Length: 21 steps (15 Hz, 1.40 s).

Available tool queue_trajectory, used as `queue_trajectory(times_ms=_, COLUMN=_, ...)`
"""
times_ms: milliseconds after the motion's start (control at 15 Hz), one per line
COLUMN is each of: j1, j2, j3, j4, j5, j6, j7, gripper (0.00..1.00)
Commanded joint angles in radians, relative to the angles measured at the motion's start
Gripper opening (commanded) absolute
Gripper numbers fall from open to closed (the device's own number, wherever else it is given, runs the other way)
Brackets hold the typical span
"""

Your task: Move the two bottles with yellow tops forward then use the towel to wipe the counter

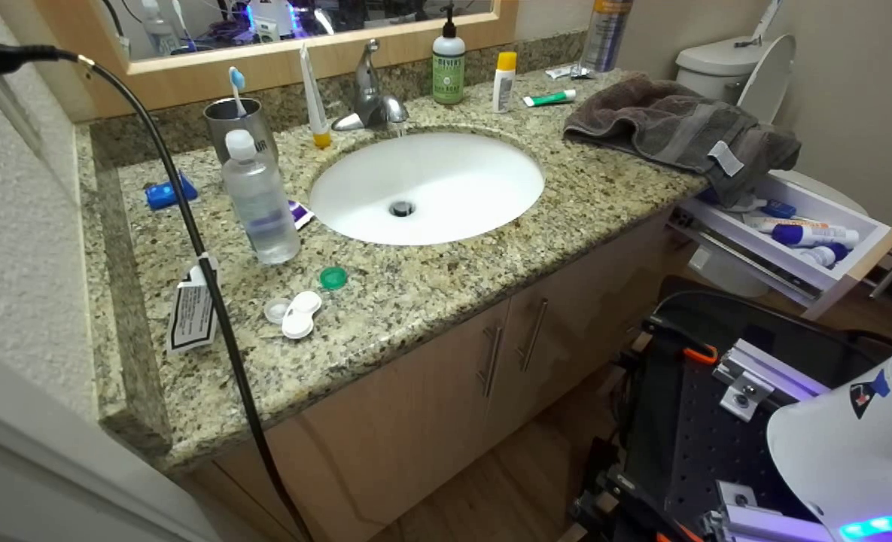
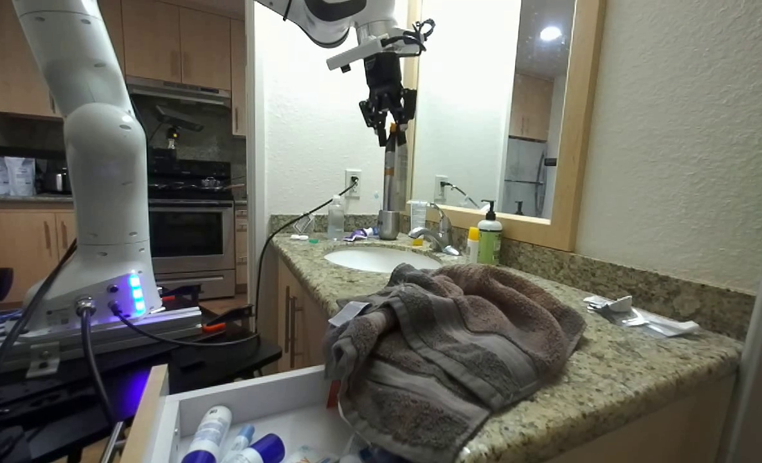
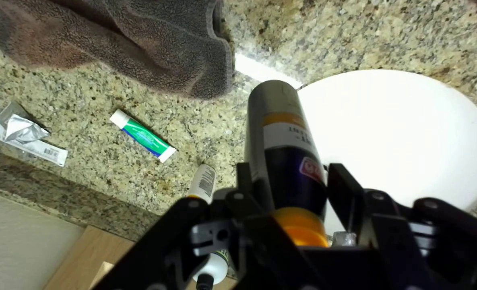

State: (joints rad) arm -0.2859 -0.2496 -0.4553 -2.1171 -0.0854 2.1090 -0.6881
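Observation:
My gripper (image 3: pixel 290 177) is shut on the dark bottle with a yellow top (image 3: pixel 290 137), gripping it near its orange-yellow cap. The bottle hangs upright in the air, grey end down, over the sink area in an exterior view (image 2: pixel 390 170); its lower part also shows at the top of an exterior view (image 1: pixel 604 38). A smaller white bottle with a yellow top (image 1: pixel 503 84) stands behind the sink, partly hidden by the fingers in the wrist view. The grey-brown towel (image 2: pixel 445 347) lies bunched over the right end of the granite counter (image 1: pixel 430 290) and hangs off its front edge.
A green soap pump (image 1: pixel 448 68), faucet (image 1: pixel 370 98), upright tube with yellow base (image 1: pixel 318 105) and toothbrush cup (image 1: pixel 246 120) line the back. A clear bottle (image 1: pixel 261 203) and black cable (image 1: pixel 190 218) are at the left end. An open drawer (image 1: pixel 792 248) juts out below the towel.

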Motion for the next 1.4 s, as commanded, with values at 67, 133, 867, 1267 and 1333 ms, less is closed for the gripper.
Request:
queue_trajectory(times_ms=67, j1=-0.008, j2=0.003, j3=0.008, j4=0.004, j5=0.003, j6=-0.004, j7=-0.005, gripper=0.25)
queue_trajectory(times_ms=133, j1=-0.006, j2=0.035, j3=0.01, j4=0.023, j5=0.004, j6=-0.007, j7=0.013, gripper=0.25)
queue_trajectory(times_ms=867, j1=-0.035, j2=0.435, j3=0.074, j4=0.426, j5=0.159, j6=-0.036, j7=0.233, gripper=0.25)
queue_trajectory(times_ms=1267, j1=-0.112, j2=0.575, j3=0.122, j4=0.488, j5=0.195, j6=-0.023, j7=0.256, gripper=0.25)
queue_trajectory(times_ms=1333, j1=-0.127, j2=0.587, j3=0.134, j4=0.491, j5=0.217, j6=-0.016, j7=0.249, gripper=0.25)
